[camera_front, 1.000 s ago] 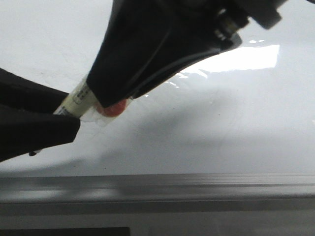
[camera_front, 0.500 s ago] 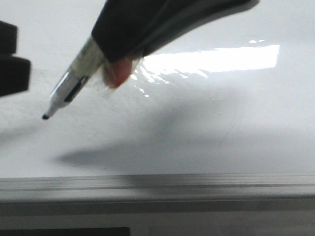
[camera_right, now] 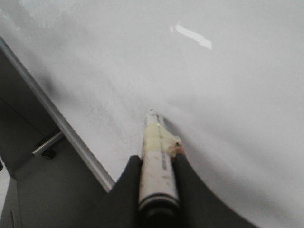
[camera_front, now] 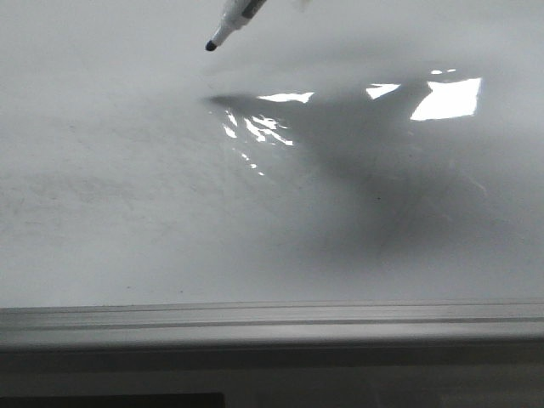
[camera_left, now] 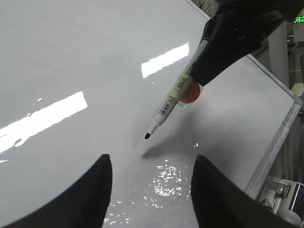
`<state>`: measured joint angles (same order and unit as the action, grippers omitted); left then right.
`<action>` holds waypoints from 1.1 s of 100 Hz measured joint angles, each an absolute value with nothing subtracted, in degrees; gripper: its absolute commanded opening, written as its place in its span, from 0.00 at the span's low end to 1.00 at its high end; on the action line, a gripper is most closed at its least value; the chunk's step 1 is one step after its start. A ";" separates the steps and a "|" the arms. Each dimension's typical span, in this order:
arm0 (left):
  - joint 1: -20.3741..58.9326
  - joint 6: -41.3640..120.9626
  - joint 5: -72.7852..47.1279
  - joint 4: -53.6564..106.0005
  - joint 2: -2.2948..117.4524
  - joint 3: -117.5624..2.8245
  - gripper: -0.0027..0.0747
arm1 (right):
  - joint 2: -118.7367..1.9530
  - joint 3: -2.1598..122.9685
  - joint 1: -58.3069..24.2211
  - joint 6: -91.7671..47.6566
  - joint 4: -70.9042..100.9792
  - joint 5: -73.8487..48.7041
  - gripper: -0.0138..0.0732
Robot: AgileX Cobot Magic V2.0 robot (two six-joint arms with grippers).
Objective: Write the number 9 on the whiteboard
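Observation:
The whiteboard (camera_front: 127, 221) is glossy white with faint grey wipe marks and glare patches; no drawn number 9 shows on it. My right gripper (camera_right: 157, 159) is shut on a white marker (camera_right: 156, 161) with tape and an orange patch. In the left wrist view the marker (camera_left: 171, 102) points down, its black tip a little above the board. In the front view only the marker's tip (camera_front: 223, 32) shows at the top; the right gripper is out of that frame. My left gripper (camera_left: 151, 164) is open and empty, held back away from the marker tip, out of the front view.
The board's grey metal frame (camera_front: 272, 319) runs along the near edge, and also shows in the left wrist view (camera_left: 275, 142) and the right wrist view (camera_right: 61, 128). A dark shadow (camera_front: 374, 178) of the right arm lies on the board.
The right gripper with the marker has moved up and away, out of the front view's top, only the tip left. The left gripper has left the front view.

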<state>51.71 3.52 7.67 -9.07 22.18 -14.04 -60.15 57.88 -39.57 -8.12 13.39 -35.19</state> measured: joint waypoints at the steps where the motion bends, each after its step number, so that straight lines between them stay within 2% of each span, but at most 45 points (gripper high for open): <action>1: 51.71 3.52 7.67 -9.07 22.18 -14.04 0.49 | -60.46 58.28 -39.25 -8.12 13.26 -35.40 0.09; 18: 51.71 3.52 7.56 -8.74 22.18 -14.04 0.49 | -66.13 61.29 -37.64 -7.26 13.55 -36.81 0.09; 32: 51.71 3.52 7.56 -8.66 22.18 -14.04 0.49 | -70.22 62.06 -40.02 -7.16 15.94 -39.03 0.09; 51: 51.71 3.52 7.56 -8.66 22.18 -14.04 0.49 | -68.52 62.92 -40.29 -3.61 11.10 -42.85 0.09; 78: 51.71 3.52 7.35 -8.66 22.18 -14.04 0.49 | -68.53 64.19 -38.97 -1.83 9.79 -41.41 0.09; 93: 51.71 3.52 6.98 -8.66 23.11 -14.04 0.49 | -68.53 58.10 -41.97 -1.58 12.79 -42.88 0.09; 110: 51.71 3.52 7.68 -8.66 29.69 -14.04 0.49 | -68.71 58.02 -45.57 -1.49 10.99 -43.19 0.09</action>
<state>51.71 3.52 7.68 -8.66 29.69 -14.04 -68.71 58.02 -45.57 -1.49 10.99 -43.19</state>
